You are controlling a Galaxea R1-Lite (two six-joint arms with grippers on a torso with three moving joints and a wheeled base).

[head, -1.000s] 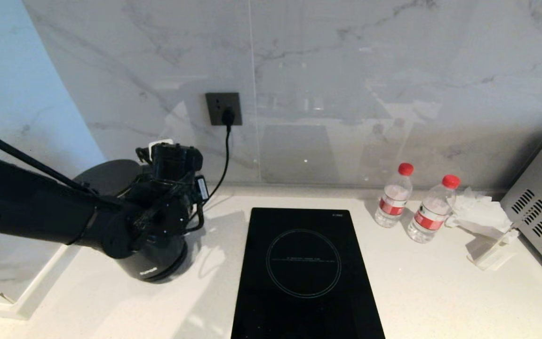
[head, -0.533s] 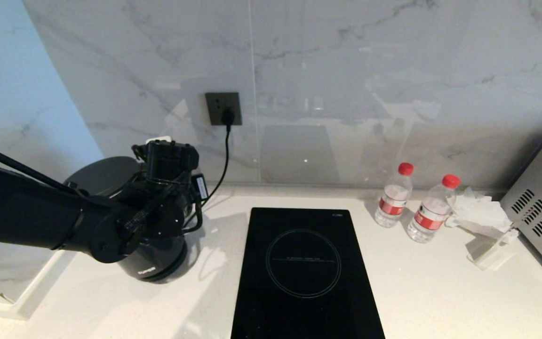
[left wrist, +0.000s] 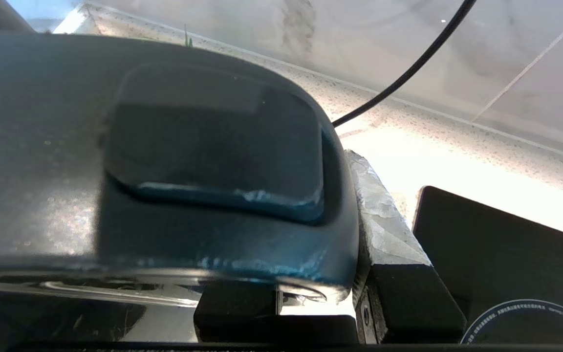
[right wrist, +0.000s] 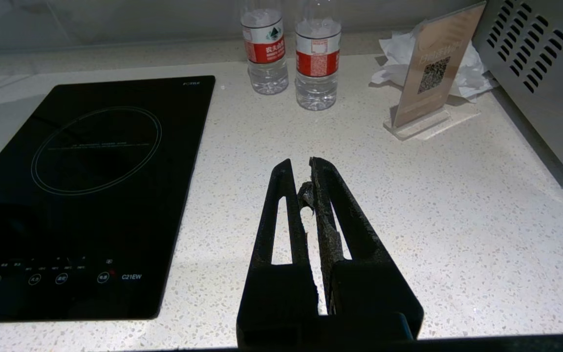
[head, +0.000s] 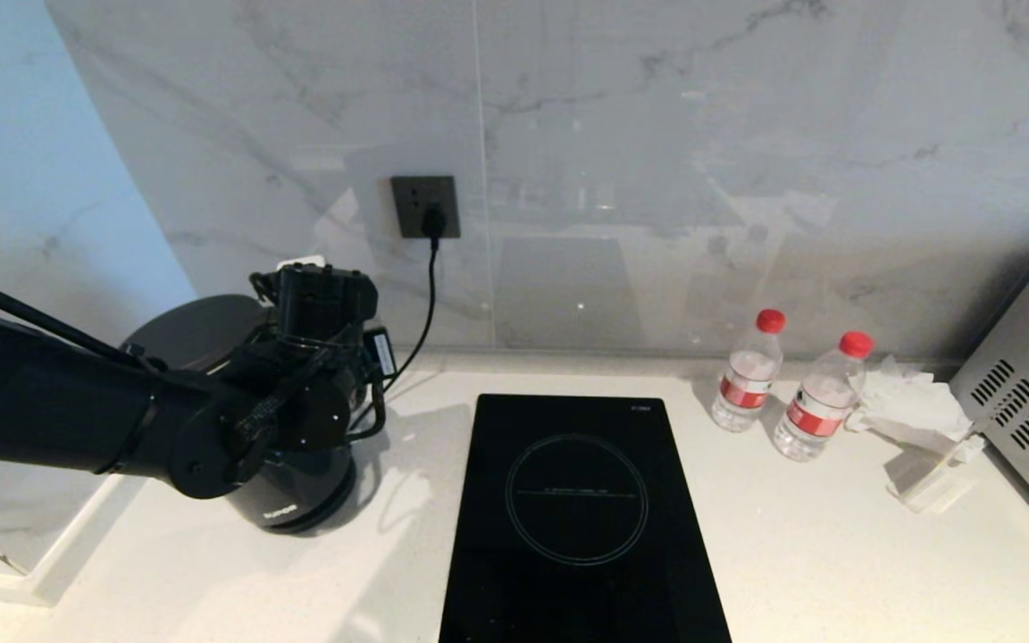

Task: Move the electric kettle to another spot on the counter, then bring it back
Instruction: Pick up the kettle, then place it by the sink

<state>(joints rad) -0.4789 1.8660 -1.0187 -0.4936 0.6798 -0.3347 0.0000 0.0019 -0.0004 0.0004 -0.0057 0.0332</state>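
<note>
Two grippers are mine. My left gripper [head: 322,353] sits at the glossy black jug kettle [head: 296,500], its jaws pinching the thick black handle [left wrist: 223,195], one taped finger [left wrist: 384,230] pressed against the handle's side. That kettle stands on the white speckled stone counter [head: 836,554], at its left end, just left of the black glass hob panel [head: 581,527] and below the dark wall socket [head: 425,205]. My right gripper [right wrist: 303,168] hangs over bare counter, jaws pressed together on nothing, near two red-capped water bottles [right wrist: 267,49].
</note>
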